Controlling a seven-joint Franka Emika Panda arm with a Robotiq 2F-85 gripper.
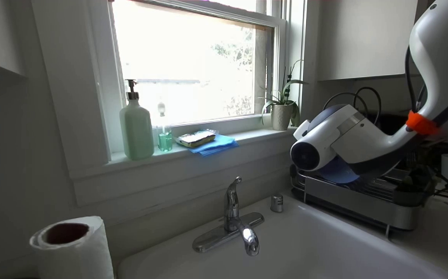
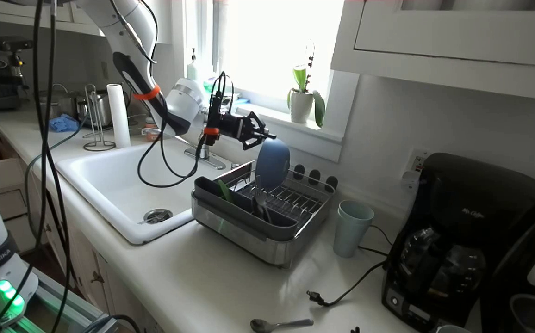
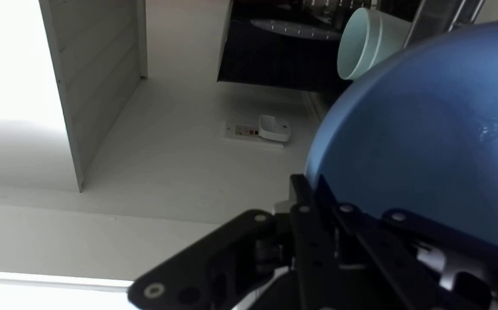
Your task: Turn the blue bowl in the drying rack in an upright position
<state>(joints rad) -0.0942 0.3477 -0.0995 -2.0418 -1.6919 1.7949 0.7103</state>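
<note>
The blue bowl [image 2: 273, 165] is tilted on its side, its rim nearly vertical, over the drying rack [image 2: 237, 236]. My gripper [image 2: 272, 137] is shut on the bowl's upper rim. In the wrist view the fingertips [image 3: 311, 183] pinch the rim of the bowl [image 3: 425, 129], one finger on each side of its wall. I cannot tell whether the bowl's lower edge touches the rack wires. In an exterior view the bowl [image 1: 338, 170] shows partly below the arm, above the rack [image 1: 348, 195]; the gripper is hidden there behind the arm.
A grey utensil holder [image 2: 244, 215] with utensils sits along the rack's front. The sink [image 2: 96, 185] and faucet [image 1: 231, 217] are beside the rack. Stacked light cups [image 2: 351, 226], a black coffee maker [image 2: 462, 231] and a spoon [image 2: 281, 325] are on the counter. A potted plant [image 2: 301, 106] stands on the sill.
</note>
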